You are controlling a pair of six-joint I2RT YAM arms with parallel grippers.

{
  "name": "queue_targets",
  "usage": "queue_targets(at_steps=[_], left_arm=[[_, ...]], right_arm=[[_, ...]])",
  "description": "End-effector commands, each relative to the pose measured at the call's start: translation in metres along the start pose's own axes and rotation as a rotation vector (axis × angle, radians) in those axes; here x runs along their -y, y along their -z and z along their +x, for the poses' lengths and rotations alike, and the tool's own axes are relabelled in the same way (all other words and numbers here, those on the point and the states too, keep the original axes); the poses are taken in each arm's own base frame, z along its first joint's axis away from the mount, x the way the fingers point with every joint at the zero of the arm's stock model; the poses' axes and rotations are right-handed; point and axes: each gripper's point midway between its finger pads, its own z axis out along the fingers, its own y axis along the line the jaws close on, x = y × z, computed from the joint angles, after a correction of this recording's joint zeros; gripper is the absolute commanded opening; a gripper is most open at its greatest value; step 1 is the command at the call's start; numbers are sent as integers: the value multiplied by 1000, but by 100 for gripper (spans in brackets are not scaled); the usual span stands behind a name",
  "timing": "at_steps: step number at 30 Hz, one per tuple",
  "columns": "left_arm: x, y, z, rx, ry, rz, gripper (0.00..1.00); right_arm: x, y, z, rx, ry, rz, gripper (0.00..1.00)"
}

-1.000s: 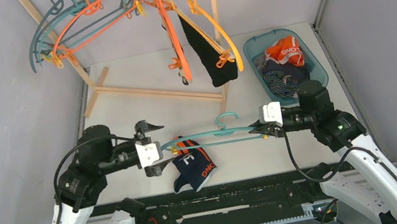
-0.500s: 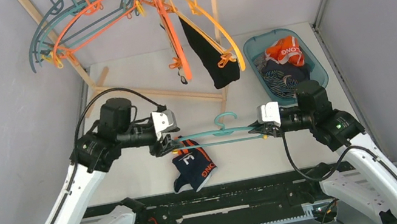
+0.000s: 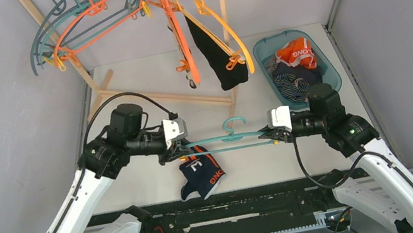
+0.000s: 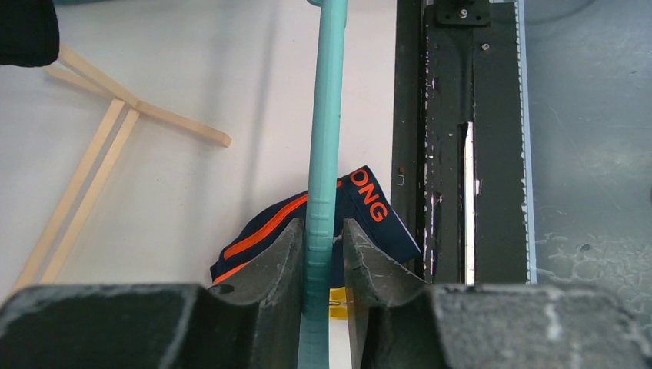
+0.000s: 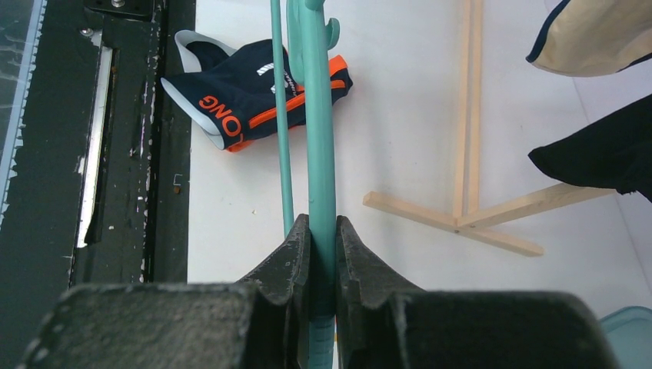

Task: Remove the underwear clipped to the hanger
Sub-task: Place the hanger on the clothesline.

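A teal hanger (image 3: 221,140) is held level above the table between my two grippers. My right gripper (image 3: 268,133) is shut on its right end (image 5: 321,154). My left gripper (image 3: 176,152) straddles the left end (image 4: 324,138): one finger (image 4: 284,254) touches it, and a thin gap shows at the other. Navy underwear with orange trim (image 3: 201,175) lies on the table (image 5: 246,96) below, off the hanger.
A wooden rack (image 3: 155,96) stands at the back with several teal and orange hangers (image 3: 84,19). Black underwear (image 3: 219,56) hangs clipped there. A blue basket (image 3: 329,69) at the back right holds more underwear. A black rail (image 3: 237,197) runs along the near edge.
My left arm swung in from the left to the hanger's left end, and its wide jaws narrowed around it. The right arm and the hanger stayed still.
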Motion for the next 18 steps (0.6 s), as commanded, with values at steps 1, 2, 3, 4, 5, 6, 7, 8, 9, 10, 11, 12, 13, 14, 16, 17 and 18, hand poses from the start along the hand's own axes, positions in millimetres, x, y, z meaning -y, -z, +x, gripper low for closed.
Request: queue_targets(at_steps=[1,2,3,4,5,6,7,8,9,10,11,12,13,14,16,17,18], left_arm=[[6,-4,0,22,-35,38,28],[7,-4,1,22,-37,40,25],[8,-4,1,23,-41,42,21],[8,-4,1,25,-45,44,16],[8,-3,1,27,-53,42,9],[9,-3,0,31,-61,37,2],[8,-1,-1,34,-67,29,0],[8,0,-1,37,-75,17,0],[6,1,-2,38,-80,2,0],[5,3,-2,40,-85,-16,0],[3,6,-3,41,-88,-38,0],[0,8,-3,37,-87,-65,0],[-3,11,-3,32,-89,-96,0],[-7,14,-2,23,-90,-128,0],[-15,23,0,4,-95,-202,0],[-19,28,0,-6,-100,-240,0],[-21,36,0,-13,-109,-279,0]], right_arm=[[6,-1,-10,38,54,15,0],[6,-1,-11,39,55,16,0],[6,-1,-10,38,54,16,0],[6,-1,-10,38,55,16,0],[7,-1,-10,38,55,20,0],[7,-1,-10,39,58,22,0],[7,-1,-10,38,56,25,0],[8,-1,-10,38,55,28,3],[8,-1,-9,36,52,32,8],[9,-1,-9,35,48,35,18],[10,-1,-9,33,47,41,30],[11,0,-10,32,47,47,44],[12,0,-9,30,43,54,57],[14,1,-10,29,41,66,63],[17,2,-11,28,32,87,69],[18,3,-11,27,28,97,70],[20,4,-11,28,25,106,71]])
